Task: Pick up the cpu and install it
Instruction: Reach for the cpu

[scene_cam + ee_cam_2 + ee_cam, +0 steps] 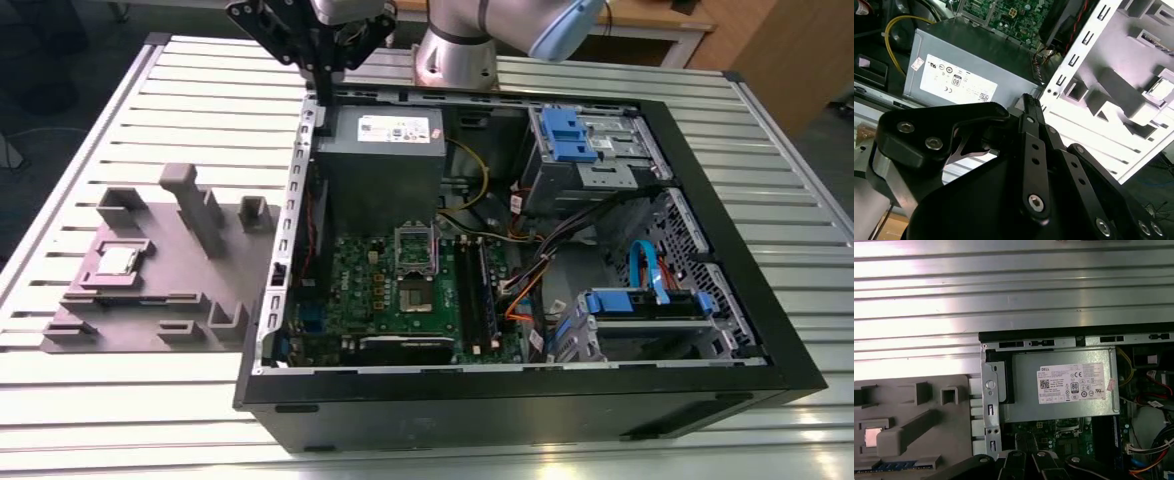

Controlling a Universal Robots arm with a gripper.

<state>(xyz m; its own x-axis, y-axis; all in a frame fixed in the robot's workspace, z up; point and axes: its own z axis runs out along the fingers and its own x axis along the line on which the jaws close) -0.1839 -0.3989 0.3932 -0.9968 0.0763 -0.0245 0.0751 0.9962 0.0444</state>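
Observation:
The cpu [120, 260] is a small silver square lying in a recess of the grey fixture block [154, 270], on the exterior view's left of the open computer case. It also appears in the first wrist view [873, 436] and the second wrist view [1161, 90]. My gripper [322, 90] hangs high over the case's back corner, beside the power supply [387, 135], far from the cpu. Its black fingers [1029, 107] are drawn together with nothing between them. The motherboard [380, 290] lies in the case with its cpu socket [416, 262] open.
The black case wall [534, 395] rims the motherboard. Blue drive bays [587, 145] and loose cables [534, 270] fill the case on the exterior view's right. Upright posts [187, 205] rise from the fixture near the cpu. A slatted metal table [134, 400] carries everything.

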